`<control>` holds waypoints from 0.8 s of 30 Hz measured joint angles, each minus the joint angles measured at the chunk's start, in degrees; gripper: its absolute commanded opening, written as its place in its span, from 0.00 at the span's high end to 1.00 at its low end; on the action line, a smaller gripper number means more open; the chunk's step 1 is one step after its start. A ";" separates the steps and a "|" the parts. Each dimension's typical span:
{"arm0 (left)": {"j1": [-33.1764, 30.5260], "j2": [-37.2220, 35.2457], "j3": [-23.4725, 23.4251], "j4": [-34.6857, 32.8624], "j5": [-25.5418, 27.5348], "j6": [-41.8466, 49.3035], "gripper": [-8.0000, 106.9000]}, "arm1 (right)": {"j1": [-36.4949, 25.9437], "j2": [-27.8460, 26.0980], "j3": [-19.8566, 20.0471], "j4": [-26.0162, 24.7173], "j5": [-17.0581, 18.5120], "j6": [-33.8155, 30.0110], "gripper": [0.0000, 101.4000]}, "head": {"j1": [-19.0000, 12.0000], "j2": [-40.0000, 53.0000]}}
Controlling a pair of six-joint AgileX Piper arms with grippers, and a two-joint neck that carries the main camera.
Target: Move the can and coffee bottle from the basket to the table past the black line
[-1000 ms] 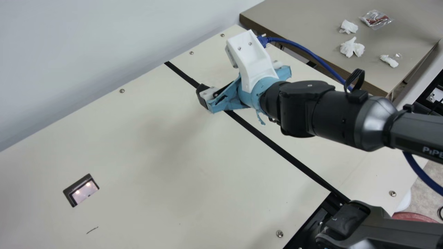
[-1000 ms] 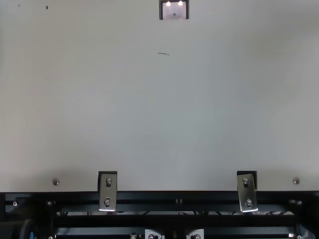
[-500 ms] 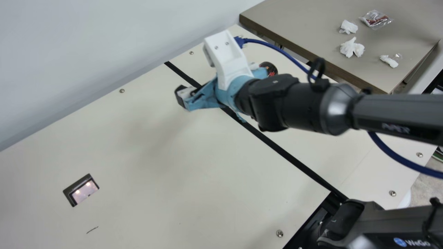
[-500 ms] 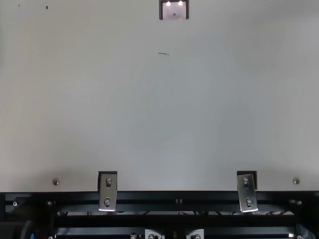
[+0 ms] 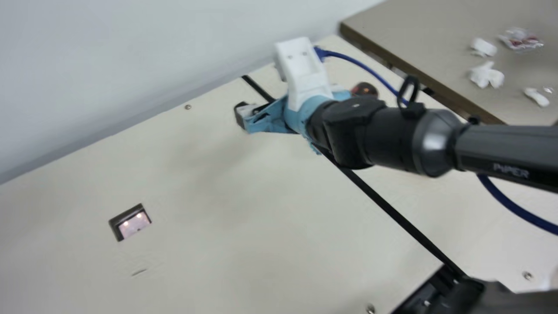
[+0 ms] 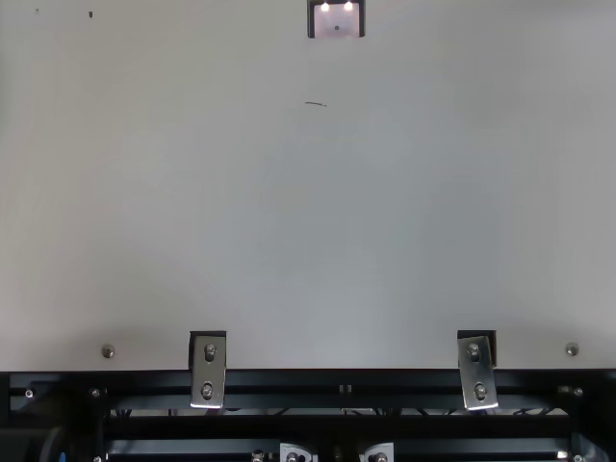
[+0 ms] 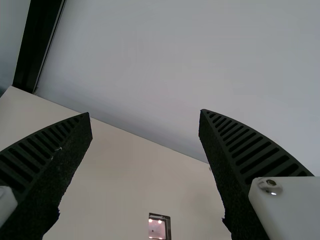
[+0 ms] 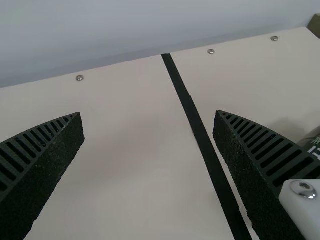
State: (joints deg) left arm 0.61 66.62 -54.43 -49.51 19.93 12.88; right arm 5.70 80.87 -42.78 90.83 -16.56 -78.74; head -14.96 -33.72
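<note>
In the main view my right gripper (image 5: 266, 117) hangs over the table's far part, across the black line (image 5: 392, 209). Behind it, on the line's right side, a dark round-topped container (image 5: 365, 89) is partly covered; whether it is the can or the coffee bottle I cannot tell. My right gripper (image 8: 147, 114) stands open with nothing between its fingers in the right wrist view. There the black line (image 8: 200, 130) passes between them, and a dark container with white print (image 8: 314, 142) is cut by the edge, beside one finger. Open and holding nothing, my left gripper (image 7: 145, 112) appears in the left wrist view.
A pale wall (image 5: 130, 56) borders the cream table (image 5: 261, 226). Beyond the right side stands a brownish table (image 5: 427, 43) with crumpled white tissues (image 5: 486, 75) on it. A blue cable (image 5: 362, 65) trails from my right wrist. A small framed window (image 6: 336, 19) is set in the tabletop.
My right arm has moved left across the black line, uncovering the dark container's top behind the gripper. The main camera has since turned, shifting its whole picture.
</note>
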 measured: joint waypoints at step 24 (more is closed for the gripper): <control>-2.33 0.47 -1.64 5.76 -3.50 -1.21 0.15 | 1.04 1.95 -2.86 -6.35 -1.63 6.78 0.00 | -2.64 7.04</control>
State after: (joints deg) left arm -1.71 67.09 -56.07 -43.74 16.43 11.67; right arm 6.74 82.82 -45.63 84.48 -18.19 -71.96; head -17.60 -26.69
